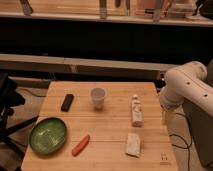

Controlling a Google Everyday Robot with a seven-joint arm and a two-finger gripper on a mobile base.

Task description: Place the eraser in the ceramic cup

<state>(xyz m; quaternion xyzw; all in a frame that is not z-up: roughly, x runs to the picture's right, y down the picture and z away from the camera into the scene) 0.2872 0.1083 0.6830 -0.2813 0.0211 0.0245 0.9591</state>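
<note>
The black eraser lies flat on the wooden table, at the left of its far half. The white ceramic cup stands upright to the right of the eraser, about a cup's width away. My white arm is folded beside the table's right edge. My gripper hangs high above the table at that edge, far to the right of both the eraser and the cup. It holds nothing that I can see.
A wide green bowl sits at the front left. An orange carrot-like stick lies beside it. A white tube-like bottle lies right of the cup, and a pale block lies in front of it. A dark stand is to the left of the table.
</note>
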